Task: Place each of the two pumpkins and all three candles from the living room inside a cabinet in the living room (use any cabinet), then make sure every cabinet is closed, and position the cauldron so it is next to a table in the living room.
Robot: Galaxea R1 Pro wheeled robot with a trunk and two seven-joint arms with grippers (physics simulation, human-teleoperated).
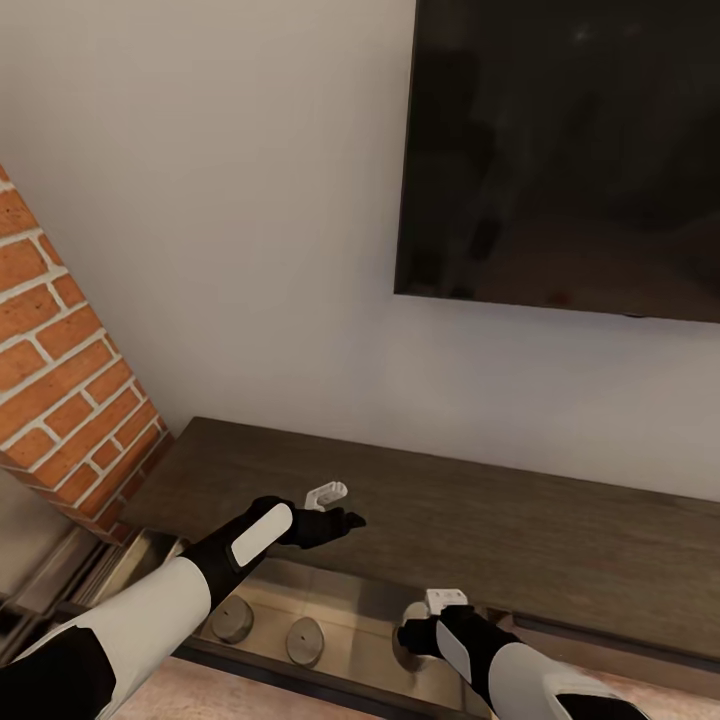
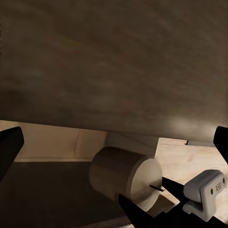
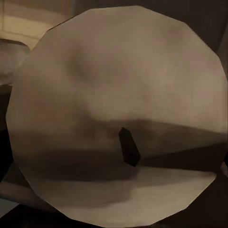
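The cabinet (image 1: 480, 520) is a long dark-brown unit under the wall screen, with one pale-lined drawer (image 1: 350, 610) pulled out at its front. Two beige candles (image 1: 232, 620) (image 1: 305, 641) stand in the drawer. A third candle (image 2: 124, 176) lies tilted inside it, its wick end facing the right wrist camera (image 3: 114, 114). My right gripper (image 1: 418, 632) is down in the drawer, its fingers (image 2: 174, 187) closed around that candle's end. My left gripper (image 1: 343, 520) hovers over the cabinet top's front edge, open and empty; its fingertips (image 2: 9, 147) are spread wide. Pumpkins and cauldron are out of view.
A dark flat screen (image 1: 565, 150) hangs on the white wall above the cabinet. A red brick pillar (image 1: 60, 370) stands at the left, close to the cabinet's end. Pale floor (image 1: 200, 700) shows in front of the drawer.
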